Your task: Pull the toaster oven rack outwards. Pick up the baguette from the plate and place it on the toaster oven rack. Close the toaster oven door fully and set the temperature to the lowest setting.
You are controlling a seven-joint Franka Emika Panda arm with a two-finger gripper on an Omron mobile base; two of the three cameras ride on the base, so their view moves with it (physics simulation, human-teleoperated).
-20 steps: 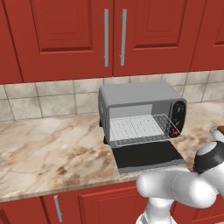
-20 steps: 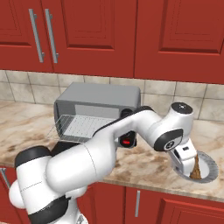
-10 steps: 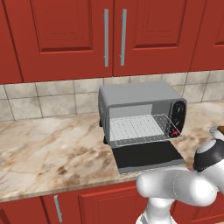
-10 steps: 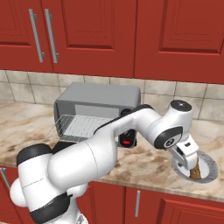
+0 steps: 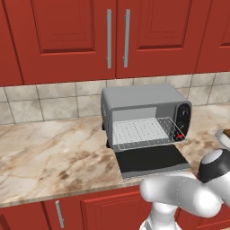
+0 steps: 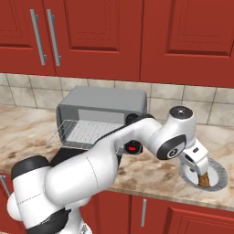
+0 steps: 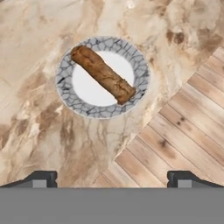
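Claw [image 7: 112, 178] hangs wide open with nothing in it above the baguette [image 7: 103, 74], which lies on the plate [image 7: 83, 109] near the counter's front edge, while farther back the toaster oven rack [image 5: 143, 133] is already pulled out over the open toaster oven door [image 5: 152, 160].

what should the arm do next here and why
Probably lower the open gripper straight toward the baguette and centre on it. The toaster oven rack is already pulled out over the lowered toaster oven door, and the loaf lies untouched across the plate near the counter edge. In the hand view it sits above centre, so the fingertips are not yet around it.
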